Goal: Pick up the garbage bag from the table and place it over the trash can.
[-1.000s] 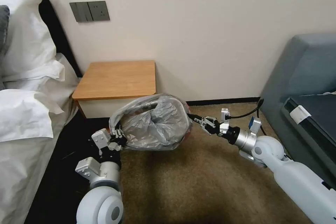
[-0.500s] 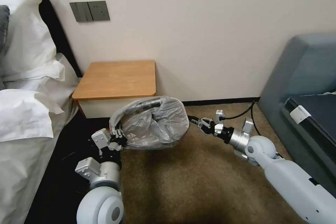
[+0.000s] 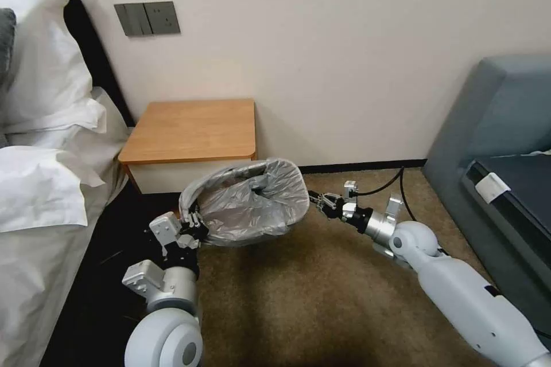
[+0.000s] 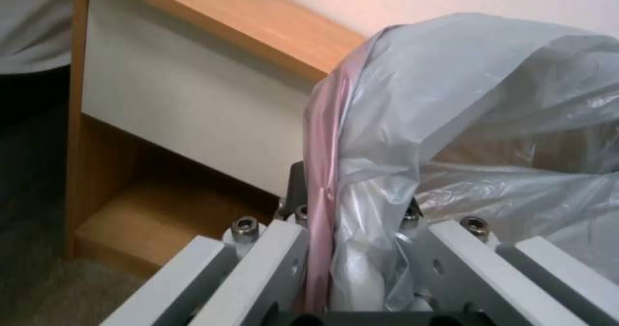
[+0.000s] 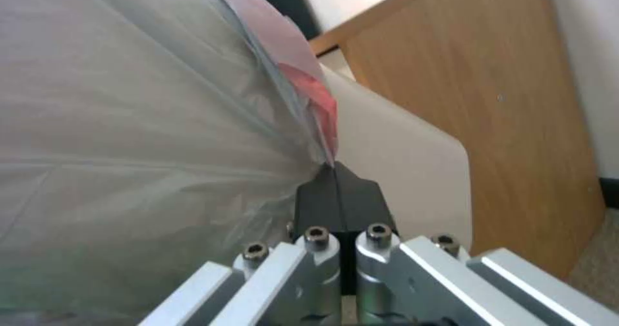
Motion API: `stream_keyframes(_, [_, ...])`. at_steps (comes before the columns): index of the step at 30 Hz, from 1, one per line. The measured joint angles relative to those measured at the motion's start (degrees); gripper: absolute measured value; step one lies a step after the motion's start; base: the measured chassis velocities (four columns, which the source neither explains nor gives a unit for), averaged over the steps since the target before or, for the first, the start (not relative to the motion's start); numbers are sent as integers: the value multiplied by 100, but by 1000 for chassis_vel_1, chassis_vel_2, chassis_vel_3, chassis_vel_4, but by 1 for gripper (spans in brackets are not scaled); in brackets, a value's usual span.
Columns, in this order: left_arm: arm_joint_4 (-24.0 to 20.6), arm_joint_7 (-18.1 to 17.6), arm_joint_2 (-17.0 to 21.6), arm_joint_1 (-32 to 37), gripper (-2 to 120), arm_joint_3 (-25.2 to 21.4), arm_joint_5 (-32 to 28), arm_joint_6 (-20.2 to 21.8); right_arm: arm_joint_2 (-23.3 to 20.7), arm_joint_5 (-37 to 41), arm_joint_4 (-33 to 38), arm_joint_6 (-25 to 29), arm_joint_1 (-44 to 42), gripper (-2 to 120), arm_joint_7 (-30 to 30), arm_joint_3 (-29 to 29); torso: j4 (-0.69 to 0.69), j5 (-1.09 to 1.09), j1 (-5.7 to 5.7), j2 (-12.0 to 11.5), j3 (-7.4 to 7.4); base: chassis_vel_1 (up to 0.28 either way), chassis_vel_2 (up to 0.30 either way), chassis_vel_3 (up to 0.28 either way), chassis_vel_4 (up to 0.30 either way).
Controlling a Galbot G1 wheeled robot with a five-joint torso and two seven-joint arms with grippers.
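The table (image 3: 192,129) stands against the wall with its top bare. In front of it the garbage bag (image 3: 252,203) is stretched open over the trash can (image 5: 393,156). The left pincer (image 3: 192,223) and the right pincer (image 3: 317,202) each clamp the bag's edge on opposite sides. Thin film pulled this taut could tear, or slip off the rim once one side is freed.

grey garbage bag (image 3: 252,206) pink-edged, orange-brown table (image 3: 192,129)
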Motion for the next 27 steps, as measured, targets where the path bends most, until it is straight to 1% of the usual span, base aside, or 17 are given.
stream_keyframes(6, [-41, 0, 0, 40, 5, 5, 14, -5, 127, -96, -240, 38, 115, 0, -1, -85, 0, 0, 0, 0, 0, 0, 0, 0, 0])
stream_keyframes(16, [-45, 0, -17, 49, 5, 11, 20, -7, 204, -182, -500, 82, 200, 0, -40, -140, -1, 0, 0, 0, 0, 0, 0, 0, 0])
stream_keyframes(27, [-56, 0, -23, 60, 5, 12, 25, -10, 458, -423, -951, 141, 453, 0, -87, -261, 0, 0, 0, 0, 0, 0, 0, 0, 0])
